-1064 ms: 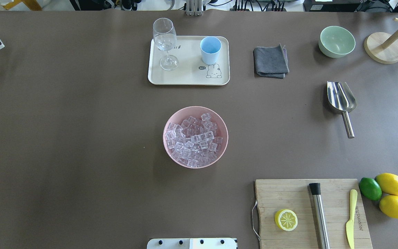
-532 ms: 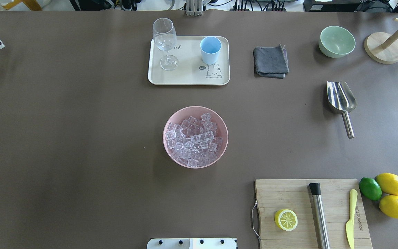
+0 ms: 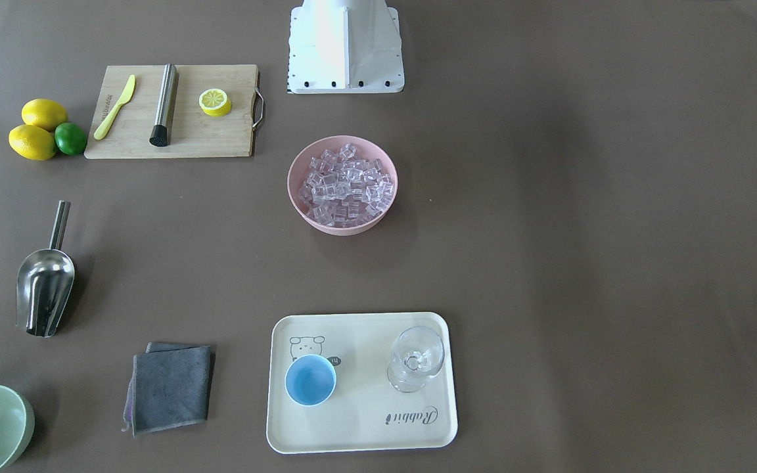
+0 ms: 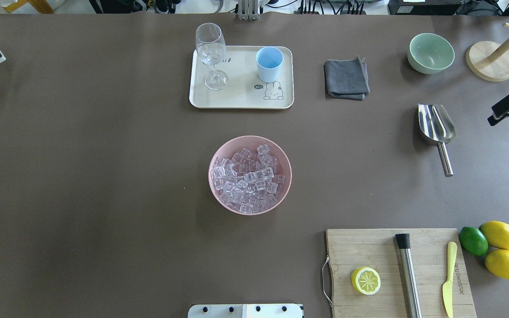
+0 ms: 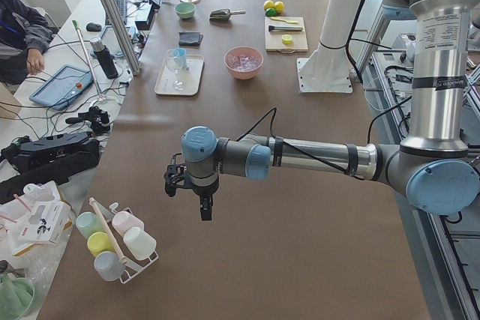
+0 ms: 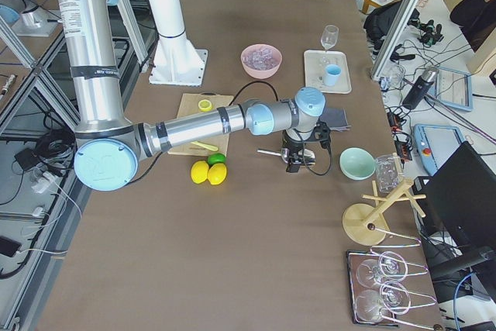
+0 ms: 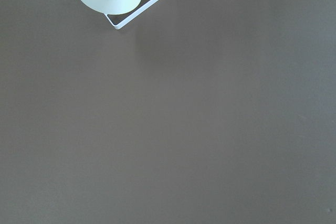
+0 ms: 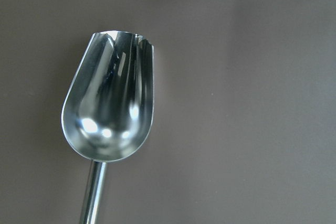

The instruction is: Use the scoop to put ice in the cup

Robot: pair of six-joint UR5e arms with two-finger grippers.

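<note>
Lying on the counter [image 4: 104, 198], well apart from the cup [image 4: 269, 63]: the scoop [image 4: 436, 126]. Likely feeling hard, light and slippery, so grabbing the straight handle. Hovering near it with the right tool [image 6: 294, 166]; not showing if wide or narrow.

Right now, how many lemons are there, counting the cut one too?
3. One whole lemon and a second whole lemon lie next to the lime, beside the cutting board. A lemon half sits on that board. None look hidden.
</note>
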